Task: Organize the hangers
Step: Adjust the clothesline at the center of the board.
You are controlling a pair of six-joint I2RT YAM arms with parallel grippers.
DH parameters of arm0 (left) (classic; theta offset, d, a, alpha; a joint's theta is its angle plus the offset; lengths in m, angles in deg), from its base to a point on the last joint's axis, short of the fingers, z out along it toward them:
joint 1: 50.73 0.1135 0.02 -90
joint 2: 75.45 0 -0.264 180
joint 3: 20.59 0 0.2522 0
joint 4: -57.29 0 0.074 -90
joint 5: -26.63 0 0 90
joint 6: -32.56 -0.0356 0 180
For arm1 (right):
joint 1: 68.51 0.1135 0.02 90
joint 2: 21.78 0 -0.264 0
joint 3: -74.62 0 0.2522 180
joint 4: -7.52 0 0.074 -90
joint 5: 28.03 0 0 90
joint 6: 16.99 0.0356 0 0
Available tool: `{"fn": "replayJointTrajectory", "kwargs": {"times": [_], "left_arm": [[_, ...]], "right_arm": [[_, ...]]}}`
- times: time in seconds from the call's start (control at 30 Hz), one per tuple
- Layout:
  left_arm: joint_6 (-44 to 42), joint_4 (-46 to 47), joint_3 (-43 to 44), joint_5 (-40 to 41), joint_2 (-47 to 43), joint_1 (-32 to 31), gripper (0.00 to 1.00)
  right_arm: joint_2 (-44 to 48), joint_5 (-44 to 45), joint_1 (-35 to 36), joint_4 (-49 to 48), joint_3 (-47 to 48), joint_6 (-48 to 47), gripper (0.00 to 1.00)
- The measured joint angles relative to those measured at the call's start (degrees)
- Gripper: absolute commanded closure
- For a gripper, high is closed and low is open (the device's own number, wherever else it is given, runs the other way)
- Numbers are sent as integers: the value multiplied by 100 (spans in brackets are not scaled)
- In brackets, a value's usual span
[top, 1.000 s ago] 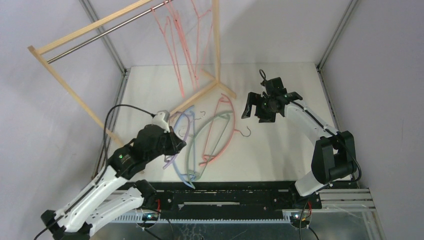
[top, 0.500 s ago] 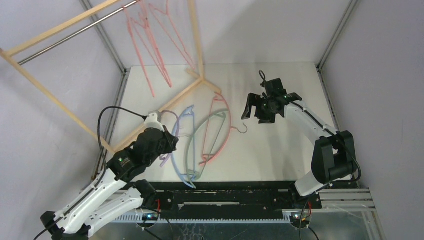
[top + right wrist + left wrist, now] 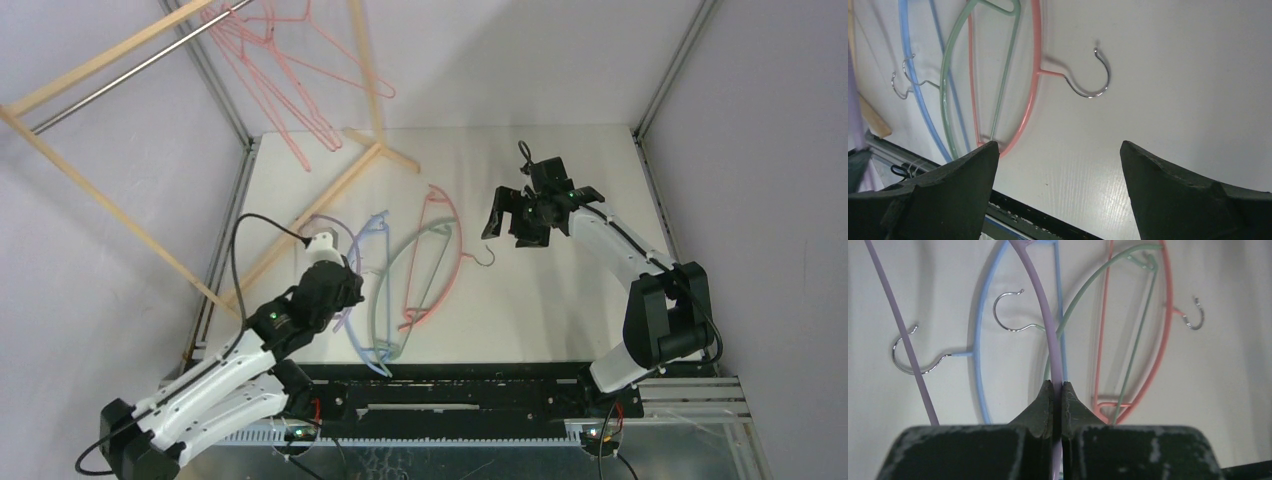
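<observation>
Lilac hanger pinched tight in left gripper, just left of green hanger, right gripper spread wide, right of green hanger, seemingly empty.

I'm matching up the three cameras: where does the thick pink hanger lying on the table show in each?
Top external: pink hanger, centre, rightmost of the pile.
Left wrist: pink hanger, right of centre.
Right wrist: pink hanger, upper left of centre, hook pointing right.
Shared landmark: the green hanger overlapping it.
</observation>
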Motion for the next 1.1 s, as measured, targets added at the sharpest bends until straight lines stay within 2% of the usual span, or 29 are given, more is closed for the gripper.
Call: {"fn": "replayJointTrajectory", "kwargs": {"times": [0.37,0.77,1.1], "left_arm": [[-472,1276,-693,181,1045,15,100],[-1067,2844,-713,289,3154,-435,100],[-1436,3340,-649,295,3569,-1012,100]], "right_arm": [[0,-306,-13,-144,0,87,1],[-247,-378,-31,-83,111,85,1],[-520,-378,-35,-39,555,70,0]]}}
